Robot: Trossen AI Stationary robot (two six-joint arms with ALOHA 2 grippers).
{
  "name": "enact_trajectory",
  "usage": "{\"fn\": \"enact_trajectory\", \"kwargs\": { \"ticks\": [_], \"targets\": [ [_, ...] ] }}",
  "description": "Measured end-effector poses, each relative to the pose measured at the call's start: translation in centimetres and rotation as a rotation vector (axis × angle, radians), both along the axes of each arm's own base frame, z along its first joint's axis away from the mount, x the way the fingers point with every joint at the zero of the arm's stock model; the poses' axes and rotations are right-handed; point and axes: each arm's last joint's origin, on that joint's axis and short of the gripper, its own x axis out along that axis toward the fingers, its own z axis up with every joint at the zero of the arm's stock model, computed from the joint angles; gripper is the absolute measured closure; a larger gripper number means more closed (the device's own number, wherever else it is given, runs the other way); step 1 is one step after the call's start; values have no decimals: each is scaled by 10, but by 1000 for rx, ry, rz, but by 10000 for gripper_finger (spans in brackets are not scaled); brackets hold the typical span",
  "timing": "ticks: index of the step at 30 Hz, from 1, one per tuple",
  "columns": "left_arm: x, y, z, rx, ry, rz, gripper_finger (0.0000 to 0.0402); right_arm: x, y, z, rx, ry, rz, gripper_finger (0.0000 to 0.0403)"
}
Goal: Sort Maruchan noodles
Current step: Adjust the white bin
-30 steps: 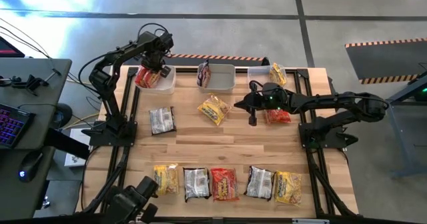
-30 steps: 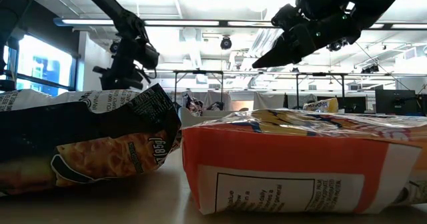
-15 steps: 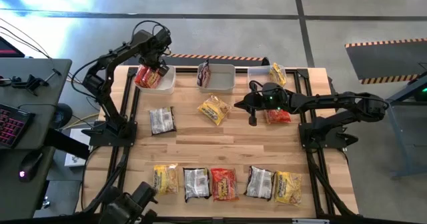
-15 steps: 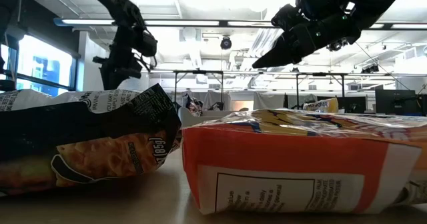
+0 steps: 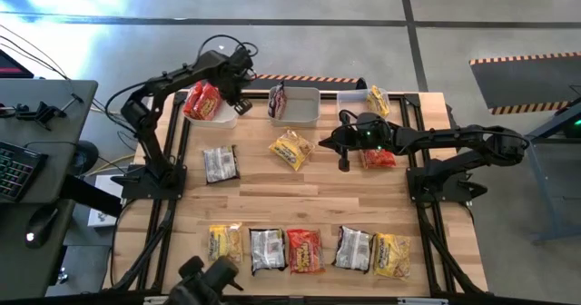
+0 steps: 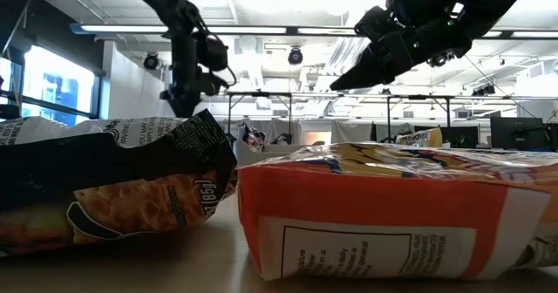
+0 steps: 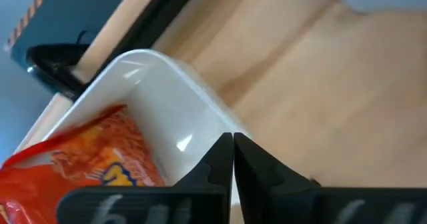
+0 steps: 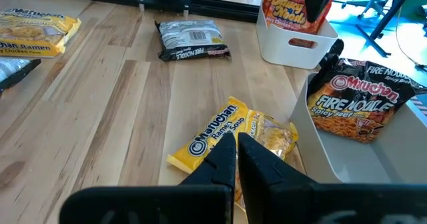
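Note:
The Maruchan noodles are flat packets. A red-orange packet (image 5: 203,100) lies in the left bin (image 5: 227,116), leaning on its far wall. The middle bin (image 5: 304,110) holds a dark packet (image 5: 277,100), and the right bin (image 5: 352,98) a yellow one (image 5: 378,99). My left gripper (image 5: 240,94) hangs shut and empty above the left bin's right rim (image 7: 200,104), pointing down. My right gripper (image 5: 321,143) hovers shut and empty over a loose yellow packet (image 8: 230,134) at mid-table.
A silver packet (image 5: 220,163) lies left of centre and a red one (image 5: 378,158) under my right arm. Several packets lie in a row along the near edge, from a yellow one (image 5: 224,244) to another yellow one (image 5: 392,254). Bare wood lies around the loose packets between that row and the bins.
My left gripper has gone from above the red-orange packet in the left bin toward the table's right, rising a little and rolling, and its fingers have shut on nothing. The packet stays in the bin.

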Motion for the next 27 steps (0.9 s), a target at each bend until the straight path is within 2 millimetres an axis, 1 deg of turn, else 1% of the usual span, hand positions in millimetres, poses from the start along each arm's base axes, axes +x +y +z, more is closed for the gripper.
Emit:
{"fn": "enact_trajectory", "kwargs": {
  "ticks": [5,9,17,27],
  "targets": [
    [-1,10,-14,16,70,36,399,0,0,0,0,1,0,403],
    [1,15,-23,19,84,42,401,0,0,0,0,1,0,403],
    [12,27,-27,97,-22,25,401,0,0,0,0,1,0,403],
    [18,32,-27,124,-107,3,401,0,0,0,0,1,0,403]
  ]
}}
